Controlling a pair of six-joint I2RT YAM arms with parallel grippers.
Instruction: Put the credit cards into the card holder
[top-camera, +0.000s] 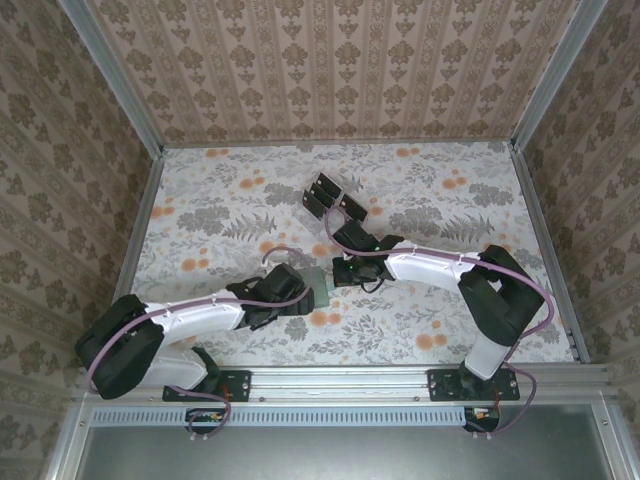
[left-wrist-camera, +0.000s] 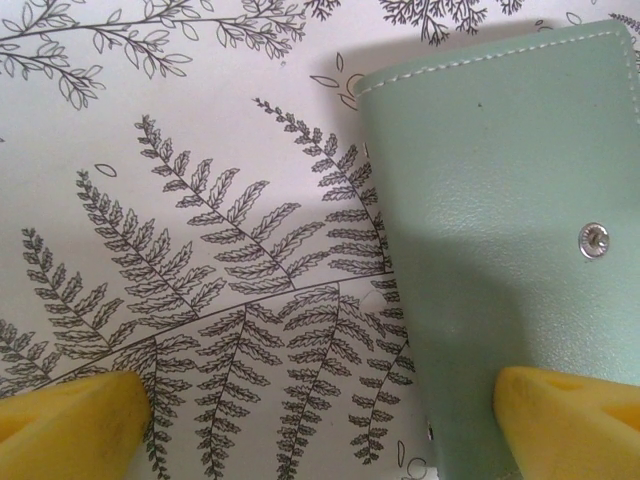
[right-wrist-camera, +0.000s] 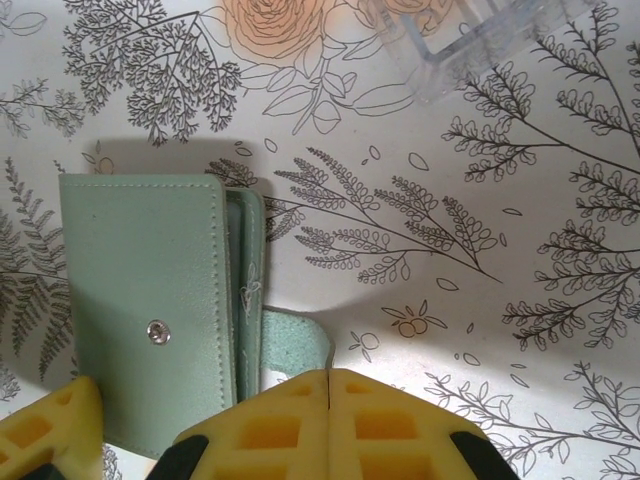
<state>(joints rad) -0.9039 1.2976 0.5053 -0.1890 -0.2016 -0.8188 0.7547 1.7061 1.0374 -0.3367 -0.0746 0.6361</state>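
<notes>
The card holder (right-wrist-camera: 150, 300), a sage-green wallet with a metal snap, lies flat on the flowered table, also seen in the left wrist view (left-wrist-camera: 490, 230) and from above (top-camera: 320, 284). My right gripper (right-wrist-camera: 330, 378) is shut at the holder's right side, its yellow fingers pressed together on the edge of the green closing tab (right-wrist-camera: 295, 340). My left gripper (left-wrist-camera: 320, 405) is open wide, one finger (left-wrist-camera: 570, 410) over the holder's near corner and the other over bare table. The black credit cards (top-camera: 325, 195) stand in a clear rack farther back.
A corner of the clear plastic rack (right-wrist-camera: 470, 40) shows at the top of the right wrist view. Patterned walls close the table (top-camera: 450, 200) on three sides. Both arms meet at the table's middle, their grippers close together over the holder.
</notes>
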